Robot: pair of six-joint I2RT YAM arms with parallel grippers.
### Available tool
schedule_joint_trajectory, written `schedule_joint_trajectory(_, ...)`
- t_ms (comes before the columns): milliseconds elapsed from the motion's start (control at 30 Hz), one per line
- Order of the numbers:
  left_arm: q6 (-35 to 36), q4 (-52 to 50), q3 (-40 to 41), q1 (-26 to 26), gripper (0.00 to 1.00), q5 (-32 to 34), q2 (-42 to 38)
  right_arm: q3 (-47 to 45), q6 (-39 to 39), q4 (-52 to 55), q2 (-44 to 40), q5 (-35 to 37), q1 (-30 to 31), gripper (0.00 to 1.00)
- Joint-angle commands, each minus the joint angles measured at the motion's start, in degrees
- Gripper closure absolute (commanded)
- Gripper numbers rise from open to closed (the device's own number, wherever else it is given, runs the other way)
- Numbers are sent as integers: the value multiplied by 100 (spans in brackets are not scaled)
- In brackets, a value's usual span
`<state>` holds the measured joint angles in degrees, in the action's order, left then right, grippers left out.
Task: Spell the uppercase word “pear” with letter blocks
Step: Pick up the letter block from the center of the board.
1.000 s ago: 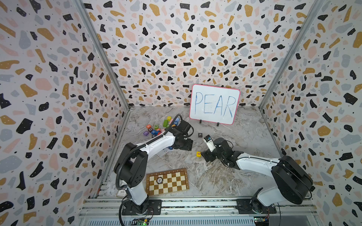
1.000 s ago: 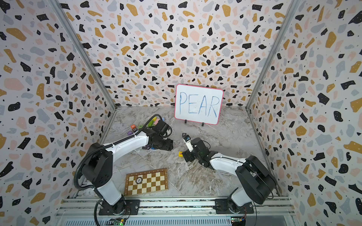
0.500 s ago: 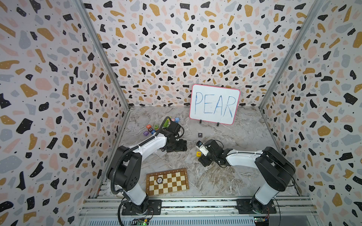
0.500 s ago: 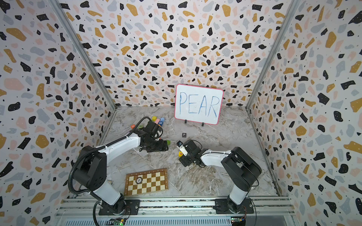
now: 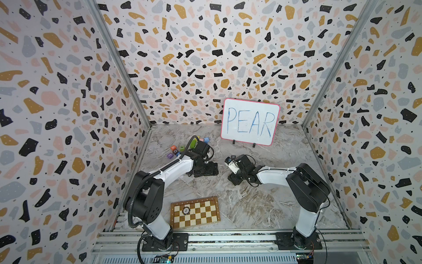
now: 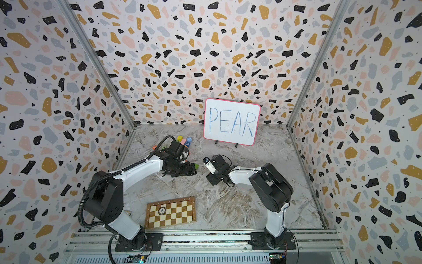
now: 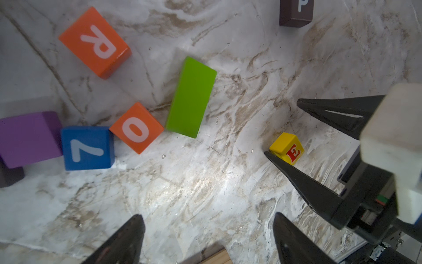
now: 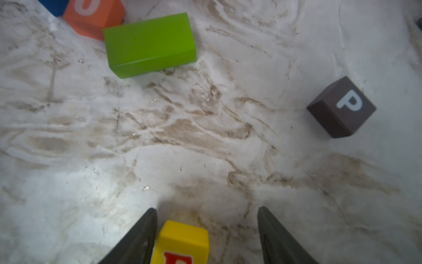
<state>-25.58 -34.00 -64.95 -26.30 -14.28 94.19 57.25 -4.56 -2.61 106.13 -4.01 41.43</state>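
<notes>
On the marble table (image 5: 262,205), the left end effector (image 7: 208,215) hangs spread and empty while the right end effector (image 8: 206,208) straddles, jaws spread, the yellow E block (image 8: 182,240), likely light, rigid and slick, best pinched on opposite flat sides.

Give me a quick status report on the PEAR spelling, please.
Left gripper open, empty. Right gripper open, jaws straddling yellow E block, not yet clamped. P block and R block lie apart, ungripped. Green bar apart from E.
</notes>
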Motion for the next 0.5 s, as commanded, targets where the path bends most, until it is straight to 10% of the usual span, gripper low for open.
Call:
schedule_joint_trajectory(0,-1,83,46,38,13,-23,-156,173,28,573,31,-144,-56,32)
schedule_joint_trajectory(467,-8,150,43,79,11,-13,-103,670,980,1579,160,-378,-22,44)
